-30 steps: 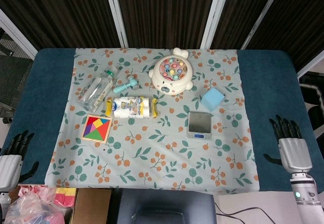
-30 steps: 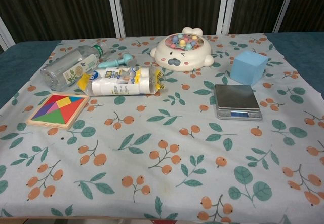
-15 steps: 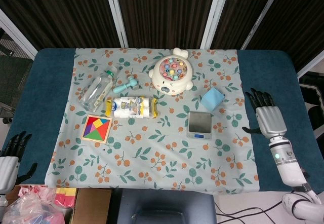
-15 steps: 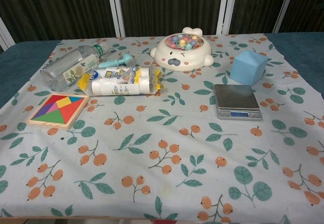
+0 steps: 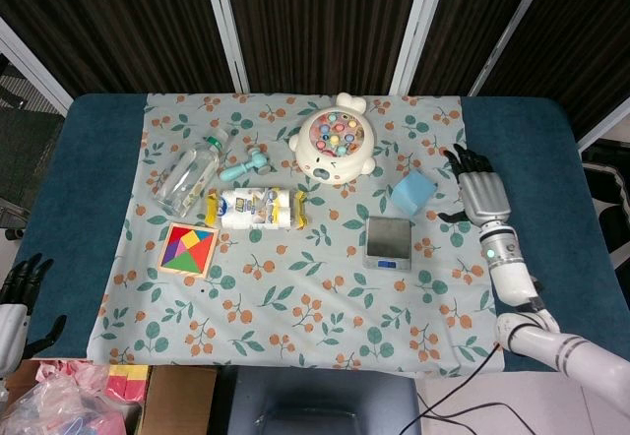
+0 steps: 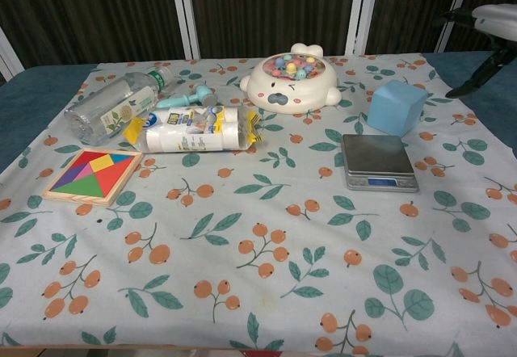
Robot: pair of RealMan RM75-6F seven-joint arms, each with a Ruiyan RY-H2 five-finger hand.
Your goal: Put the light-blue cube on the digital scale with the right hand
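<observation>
The light-blue cube (image 5: 412, 193) (image 6: 395, 107) sits on the flowered cloth, just behind and to the right of the grey digital scale (image 5: 388, 242) (image 6: 378, 161). My right hand (image 5: 480, 193) (image 6: 488, 26) hovers open to the right of the cube, fingers spread, apart from it and holding nothing. Only part of it shows in the chest view. My left hand (image 5: 12, 304) hangs open at the lower left, off the table's edge, and is empty.
A white toy with coloured pegs (image 5: 336, 148) stands behind the scale. A wrapped roll pack (image 5: 256, 208), a clear bottle (image 5: 187, 175), a teal handle (image 5: 245, 166) and a tangram board (image 5: 189, 249) lie at the left. The blue table top (image 5: 532, 150) borders the cloth.
My right hand has moved from the table's front right edge forward and leftward to beside the cube. The left hand has stayed nearly still at the left edge.
</observation>
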